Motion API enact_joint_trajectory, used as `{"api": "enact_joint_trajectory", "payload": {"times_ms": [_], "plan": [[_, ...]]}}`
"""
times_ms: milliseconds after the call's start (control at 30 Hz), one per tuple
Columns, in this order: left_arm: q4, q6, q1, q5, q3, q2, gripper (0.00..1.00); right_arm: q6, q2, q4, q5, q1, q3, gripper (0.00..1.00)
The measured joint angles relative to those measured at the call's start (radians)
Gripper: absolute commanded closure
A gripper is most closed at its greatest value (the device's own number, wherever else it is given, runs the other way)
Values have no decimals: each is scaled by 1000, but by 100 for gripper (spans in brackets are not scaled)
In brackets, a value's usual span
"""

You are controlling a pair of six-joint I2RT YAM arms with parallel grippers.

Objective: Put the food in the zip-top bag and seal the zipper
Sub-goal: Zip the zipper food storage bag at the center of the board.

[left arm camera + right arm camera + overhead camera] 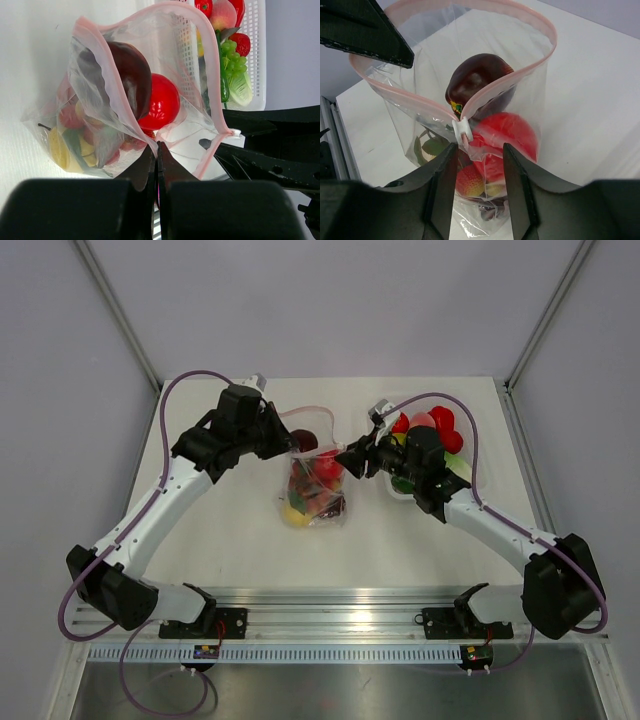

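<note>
The clear zip-top bag (314, 487) stands in the middle of the table with its mouth open. It holds a dark red apple (477, 80), a red tomato (512, 132), a strawberry (470, 181) and a yellow lemon (60, 150). My left gripper (157, 146) is shut on the bag's pink zipper strip (122, 107) at the left end of the mouth. My right gripper (480, 150) is open, its fingers either side of the bag's corner just below the white slider (461, 131), not touching it. In the top view the left gripper (285, 440) and the right gripper (350, 460) flank the bag's top.
A white mesh basket (257, 55) with green grapes (232, 57), lettuce and red fruit stands to the right of the bag, partly under my right arm (440, 480). The right gripper's black fingers (260, 160) show in the left wrist view. Frame posts stand at the back corners.
</note>
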Motion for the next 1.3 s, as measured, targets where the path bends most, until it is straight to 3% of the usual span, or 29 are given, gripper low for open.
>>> {"api": "enact_joint_trajectory", "payload": {"times_ms": [67,267,300,333,367,433,533,633,733,800,1000,1300], "plan": [[2,-3,0,0,0,0,100,3,11,8,-6,0,10,58],[2,-3,0,0,0,0,99,14,25,27,-11,1,11,88],[2,-2,0,0,0,0,82,19,26,29,-10,1,11,92],[2,3,0,0,0,0,72,21,26,34,-11,1,11,100],[2,8,0,0,0,0,56,22,26,37,-11,2,11,100],[-19,51,0,-2,14,0,1,26,26,41,-13,2,11,100],[-103,148,1,4,116,20,1,15,26,29,-30,2,23,100],[-178,303,0,37,335,87,1,-3,25,8,-51,2,45,100],[-168,470,-26,92,448,101,8,-26,14,-30,-68,2,62,100],[-148,577,-53,156,449,84,16,-43,0,-59,-80,2,72,100],[-11,871,-101,446,266,-3,18,-92,-41,-140,-128,2,97,100],[-8,1147,-100,679,289,156,25,-126,-75,-208,-195,2,103,100]]}}
